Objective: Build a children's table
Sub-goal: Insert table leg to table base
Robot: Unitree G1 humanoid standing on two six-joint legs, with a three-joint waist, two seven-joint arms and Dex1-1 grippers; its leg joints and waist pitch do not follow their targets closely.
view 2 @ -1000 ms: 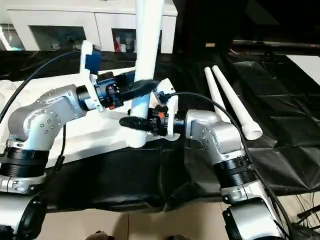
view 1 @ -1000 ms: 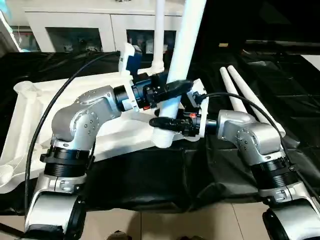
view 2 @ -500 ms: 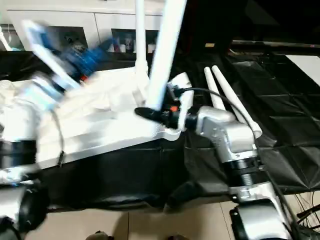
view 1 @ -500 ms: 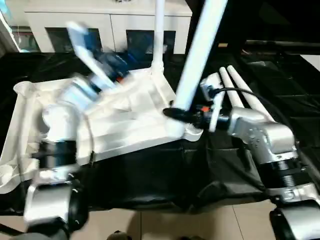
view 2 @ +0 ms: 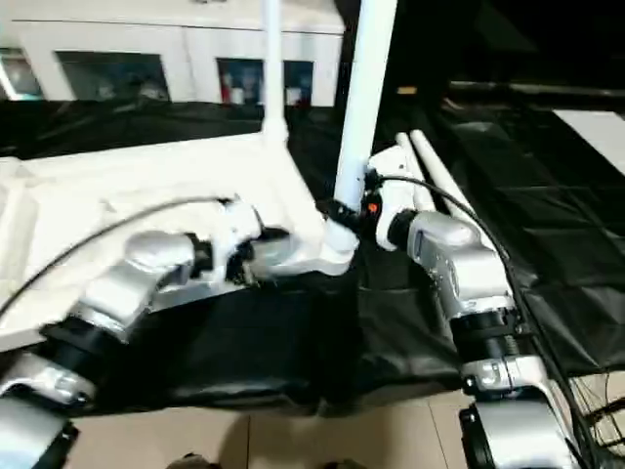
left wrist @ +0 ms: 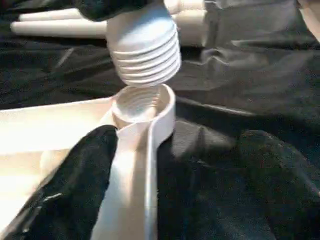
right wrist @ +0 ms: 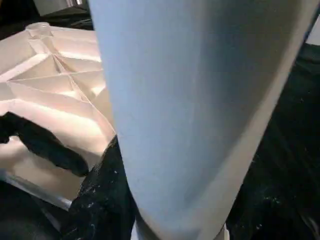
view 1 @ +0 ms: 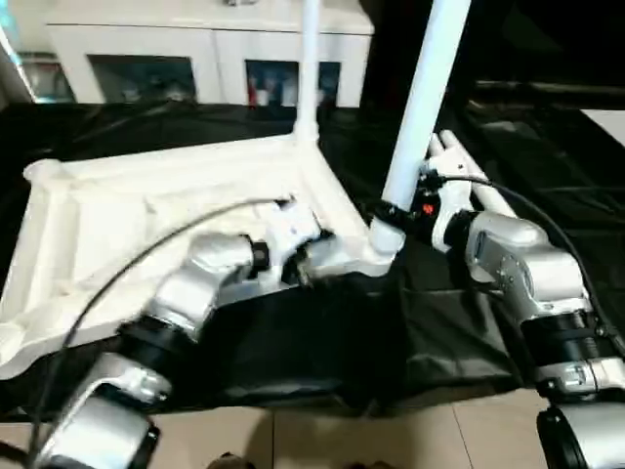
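The white tabletop (view 1: 146, 210) lies upside down on the black-sheeted counter (view 1: 508, 147), ribbed underside up, filling the scene from about nine o'clock to the centre. One leg (view 1: 309, 68) already stands upright in the far corner socket, at about twelve o'clock. A second leg (view 1: 422, 103) rises steeply, leaning a little, just right of centre; its ribbed threaded end (left wrist: 145, 50) hangs right above the near right corner socket (left wrist: 142, 105), tilted and not seated in it, as the left wrist view shows. Two more legs (view 1: 479, 186) lie side by side on the counter at about two o'clock, behind the right arm.

The right claw (view 1: 383, 213) is closed around the lower part of the raised leg, just above its threaded end, with the black fingers wrapped on either side of the white tube. The left claw (view 1: 303, 264) sits low at the near edge of the tabletop, just left of that socket. One black finger (left wrist: 75, 185) rests on the rim beside the socket; this claw stands wide open, and nothing is seen held in it.

A white cabinet (view 1: 210, 59) with glass doors stands behind the counter at about eleven o'clock.
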